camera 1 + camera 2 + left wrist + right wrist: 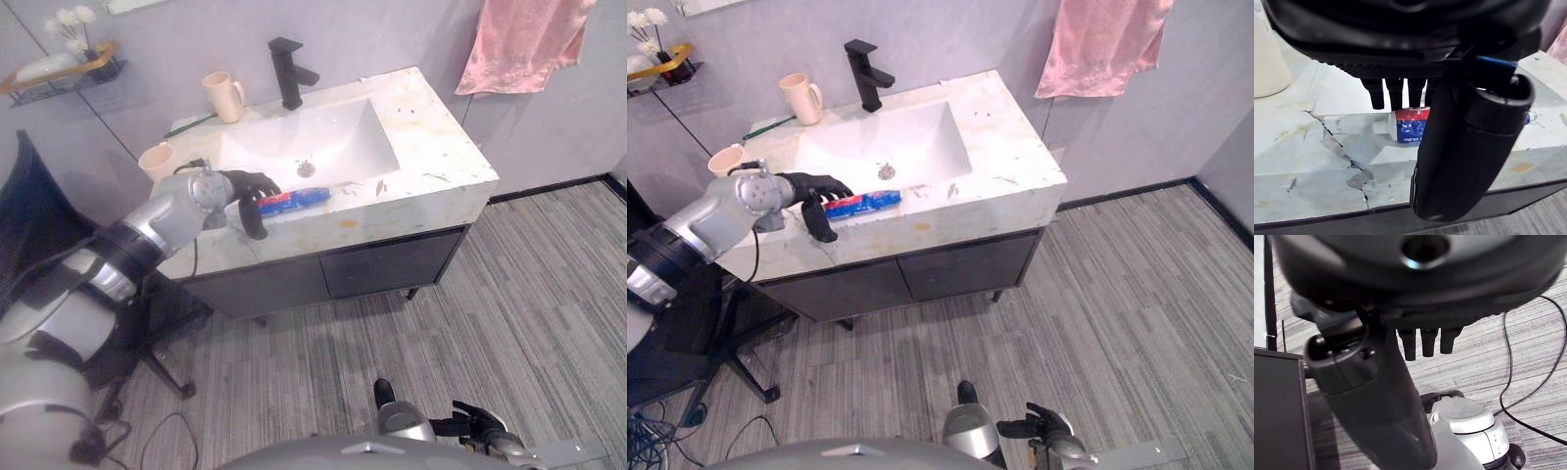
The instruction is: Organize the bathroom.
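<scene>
— one big thing first: what carries everything?

— the vanity counter [431,171], marble-patterned, with a white sink basin [313,142] sunk in its middle and a black faucet [290,70] behind it. a pink towel [524,44] hangs on the wall to the robot's right.

— and the smaller things?

— two cream cups, one cup by the faucet [224,95], one cup at the counter's left edge [157,162]. a green toothbrush [191,123], i think, lies between them. then the toothpaste tube [294,200], red and blue, lying flat on the front strip of counter just ahead of the basin.

— which way does it lie from the hands?

— its long axis runs side to side along the counter's front edge. the left hand [247,191] is at its left end, coming in along that same axis. the left wrist view shows the fingertips [1396,95] hanging just above the tube's near end, with the thumb [1469,147] standing out on the front side.

— has it got hold of it?

— no, as far as i can judge. the fingers are only loosely bent, the thumb is apart from them, and the tube lies on the marble between.

— the other hand?

— the right hand [1043,423] hangs low over the floor, well apart from the counter, fingers relaxed and holding nothing.

— so the left takes it?

— it is far nearer. my guess is the fingers and thumb need to close across the tube's width, not along its length.
</scene>
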Robot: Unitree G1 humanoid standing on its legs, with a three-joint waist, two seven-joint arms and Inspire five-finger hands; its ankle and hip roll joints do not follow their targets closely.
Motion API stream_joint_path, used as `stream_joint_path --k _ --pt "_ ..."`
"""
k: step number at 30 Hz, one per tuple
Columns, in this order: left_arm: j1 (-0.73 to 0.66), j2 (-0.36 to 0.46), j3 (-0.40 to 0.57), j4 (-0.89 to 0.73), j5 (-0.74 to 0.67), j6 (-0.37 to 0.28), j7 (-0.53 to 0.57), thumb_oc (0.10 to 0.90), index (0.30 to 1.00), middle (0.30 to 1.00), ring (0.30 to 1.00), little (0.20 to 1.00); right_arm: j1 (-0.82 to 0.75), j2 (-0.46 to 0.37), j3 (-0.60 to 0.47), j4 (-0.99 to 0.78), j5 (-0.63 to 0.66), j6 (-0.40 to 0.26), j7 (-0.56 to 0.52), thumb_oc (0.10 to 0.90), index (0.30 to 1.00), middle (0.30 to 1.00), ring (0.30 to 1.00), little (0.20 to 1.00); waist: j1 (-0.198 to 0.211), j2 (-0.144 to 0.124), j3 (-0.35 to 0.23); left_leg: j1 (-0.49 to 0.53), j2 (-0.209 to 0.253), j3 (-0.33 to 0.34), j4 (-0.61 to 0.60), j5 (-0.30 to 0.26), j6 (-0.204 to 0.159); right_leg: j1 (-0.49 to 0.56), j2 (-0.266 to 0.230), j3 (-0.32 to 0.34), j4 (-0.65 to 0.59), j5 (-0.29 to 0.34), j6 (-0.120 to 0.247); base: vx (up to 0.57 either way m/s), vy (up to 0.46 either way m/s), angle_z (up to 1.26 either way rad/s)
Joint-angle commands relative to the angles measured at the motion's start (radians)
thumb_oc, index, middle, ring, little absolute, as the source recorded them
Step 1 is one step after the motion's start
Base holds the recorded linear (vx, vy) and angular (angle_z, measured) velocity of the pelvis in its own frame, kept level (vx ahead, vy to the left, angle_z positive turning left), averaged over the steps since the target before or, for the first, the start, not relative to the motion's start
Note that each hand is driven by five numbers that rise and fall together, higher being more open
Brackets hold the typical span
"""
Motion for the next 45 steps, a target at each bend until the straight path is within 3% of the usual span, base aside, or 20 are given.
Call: stream_joint_path --k 1,2,19,25,28,31,32,33,35,39,41,45 --pt "-0.039 0.041 0.132 0.033 0.103 -0.035 0.042 0.568 0.552 0.552 0.552 0.552 -0.016 -0.047 -0.001 0.009 0.028 -0.037 0.000 0.800 0.900 0.900 0.900 0.900 -0.015 -0.019 -0.035 -0.063 0.001 -0.032 0.108 -0.055 0.011 0.033 0.019 0.006 0.059 -0.188 0.028 0.00 0.000 0.00" --pt "-0.038 0.040 0.131 0.028 0.129 -0.041 0.041 0.400 0.300 0.300 0.300 0.300 -0.016 -0.047 -0.002 0.008 0.031 -0.035 0.001 0.800 0.900 0.900 0.900 0.900 -0.016 -0.019 -0.035 -0.064 0.001 -0.032 0.108 -0.055 0.011 0.033 0.020 0.007 0.058 -0.187 0.028 0.00 0.000 0.00" --pt "0.024 0.044 0.155 -0.027 0.195 -0.078 0.177 0.400 0.300 0.300 0.300 0.300 -0.006 -0.046 -0.026 0.011 0.056 -0.050 0.007 0.800 0.900 0.900 0.900 0.900 -0.012 -0.024 -0.033 -0.065 -0.001 -0.037 0.108 -0.057 0.012 0.032 0.020 0.013 0.056 -0.183 0.028 0.00 0.001 0.00" --pt "0.075 0.026 0.241 -0.082 -0.099 -0.075 0.362 0.400 0.300 0.300 0.300 0.300 -0.001 -0.035 -0.031 -0.006 0.103 -0.073 -0.031 0.800 0.900 0.900 0.900 0.900 -0.003 -0.031 -0.032 -0.061 -0.003 -0.041 0.097 -0.052 0.011 0.032 0.021 0.016 0.053 -0.180 0.029 0.00 0.000 0.00" --pt "0.149 -0.001 0.359 -0.132 -0.301 -0.145 0.499 0.400 0.300 0.300 0.300 0.300 0.001 -0.033 -0.088 -0.031 0.207 -0.122 -0.073 0.800 0.900 0.900 0.900 0.900 0.005 -0.042 -0.028 -0.051 -0.004 -0.045 0.090 -0.051 0.013 0.038 0.023 0.021 0.050 -0.175 0.028 0.00 0.000 0.00" --pt "0.196 -0.012 0.433 -0.161 -0.401 -0.201 0.568 0.400 0.300 0.300 0.300 0.300 0.010 -0.036 -0.134 -0.077 0.255 -0.164 -0.122 0.800 0.900 0.900 0.900 0.900 0.005 -0.052 -0.027 -0.045 -0.003 -0.046 0.086 -0.052 0.014 0.041 0.025 0.027 0.046 -0.170 0.028 -0.01 0.007 -0.01" --pt "0.243 -0.025 0.510 -0.196 -0.467 -0.271 0.629 0.400 0.300 0.300 0.300 0.300 0.023 -0.039 -0.186 -0.153 0.276 -0.184 -0.178 0.800 0.900 0.900 0.900 0.900 0.005 -0.062 -0.027 -0.040 -0.003 -0.044 0.082 -0.052 0.015 0.042 0.027 0.033 0.041 -0.165 0.029 0.00 0.000 0.00" --pt "0.252 -0.028 0.523 -0.202 -0.478 -0.283 0.638 0.400 0.300 0.300 0.300 0.300 0.027 -0.040 -0.193 -0.166 0.279 -0.191 -0.189 0.800 0.900 0.900 0.900 0.900 0.004 -0.062 -0.027 -0.039 -0.003 -0.044 0.081 -0.052 0.015 0.042 0.027 0.034 0.040 -0.164 0.029 -0.04 0.024 -0.05" --pt "0.340 -0.049 0.639 -0.265 -0.562 -0.380 0.696 0.400 0.300 0.300 0.300 0.300 0.059 -0.046 -0.272 -0.303 0.276 -0.229 -0.309 0.800 0.900 0.900 0.900 0.900 0.003 -0.079 -0.027 -0.035 -0.003 -0.044 0.077 -0.055 0.016 0.042 0.029 0.040 0.035 -0.158 0.030 -0.04 0.014 -0.15" --pt "0.463 -0.109 0.784 -0.371 -0.629 -0.494 0.744 0.400 0.300 0.300 0.300 0.300 0.086 -0.093 -0.436 -0.492 0.228 -0.287 -0.517 0.800 0.900 0.900 0.900 0.900 0.005 -0.103 -0.028 -0.032 -0.004 -0.050 0.070 -0.059 0.017 0.041 0.034 0.046 0.025 -0.148 0.032 -0.04 0.013 -0.04" --pt "0.510 -0.165 0.836 -0.444 -0.627 -0.535 0.766 0.400 0.300 0.300 0.300 0.300 0.077 -0.171 -0.597 -0.655 0.158 -0.241 -0.617 0.800 0.900 0.900 0.900 0.900 0.008 -0.116 -0.026 -0.031 -0.006 -0.059 0.070 -0.064 0.020 0.042 0.036 0.050 0.025 -0.148 0.031 -0.03 0.036 0.01" --pt "0.537 -0.235 0.858 -0.527 -0.574 -0.571 0.854 0.400 0.300 0.300 0.300 0.300 0.033 -0.282 -0.701 -0.917 -0.034 -0.237 -0.773 0.800 0.900 0.900 0.900 0.900 0.014 -0.130 -0.025 -0.030 -0.012 -0.075 0.071 -0.070 0.026 0.047 0.041 0.062 0.024 -0.148 0.028 -0.02 0.049 0.02"
